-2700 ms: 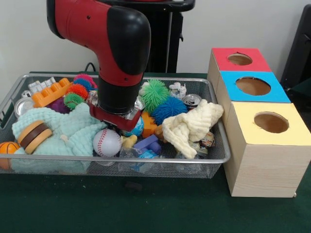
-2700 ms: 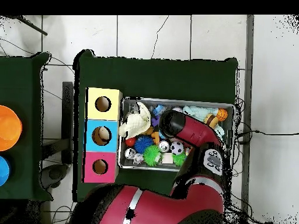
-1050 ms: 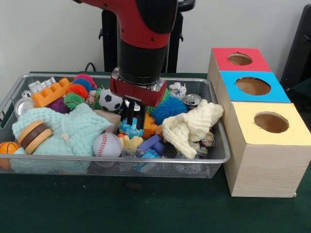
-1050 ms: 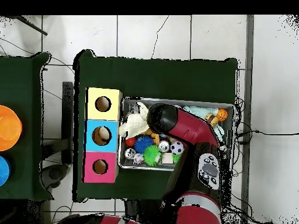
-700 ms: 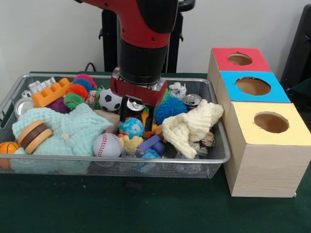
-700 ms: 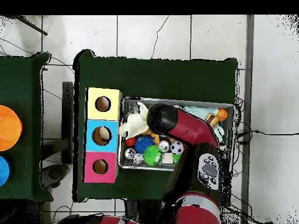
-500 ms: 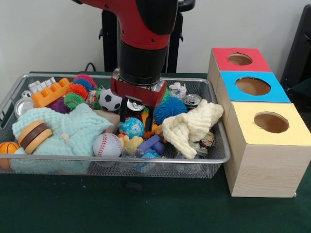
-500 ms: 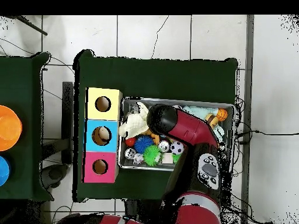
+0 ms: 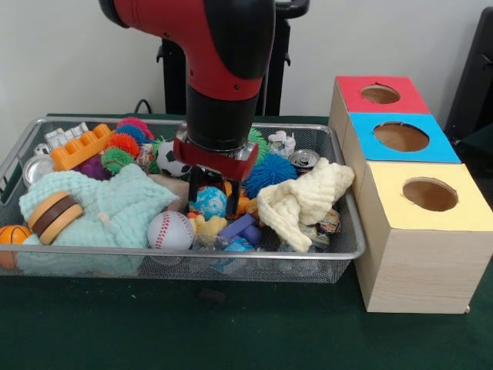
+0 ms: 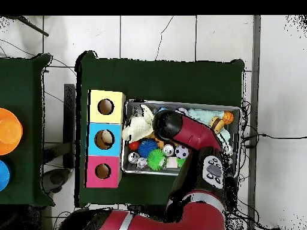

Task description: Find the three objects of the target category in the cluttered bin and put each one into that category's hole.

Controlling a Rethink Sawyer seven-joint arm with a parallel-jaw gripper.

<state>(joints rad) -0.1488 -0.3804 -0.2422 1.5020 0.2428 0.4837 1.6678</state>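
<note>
A wire-mesh bin (image 9: pixel 339 250) holds a jumble of toys. Among them are a baseball (image 9: pixel 169 228), a soccer ball (image 9: pixel 166 158), a small basketball (image 9: pixel 11 235) and a blue patterned ball (image 9: pixel 208 203). My gripper (image 9: pixel 212 194) hangs straight down in the middle of the bin. It is open, and its black fingers (image 9: pixel 193 183) stand on either side of the blue patterned ball. In the overhead view the red arm (image 10: pixel 180 133) covers the gripper and that ball. Three boxes with holes stand beside the bin: red (image 9: pixel 381 94), blue (image 9: pixel 400 137) and yellow (image 9: pixel 428 194).
A cream cloth (image 9: pixel 304 199) lies just right of the gripper, and a mint cloth (image 9: pixel 100 204) with a wooden burger toy (image 9: pixel 52 216) lies to its left. Spiky balls (image 9: pixel 269 171), a can (image 9: pixel 303 159) and an orange block (image 9: pixel 81 146) fill the back of the bin.
The arm came up off the bin's left-middle and moved right, uncovering the soccer ball. The gripper has since sunk a little around the blue patterned ball.
</note>
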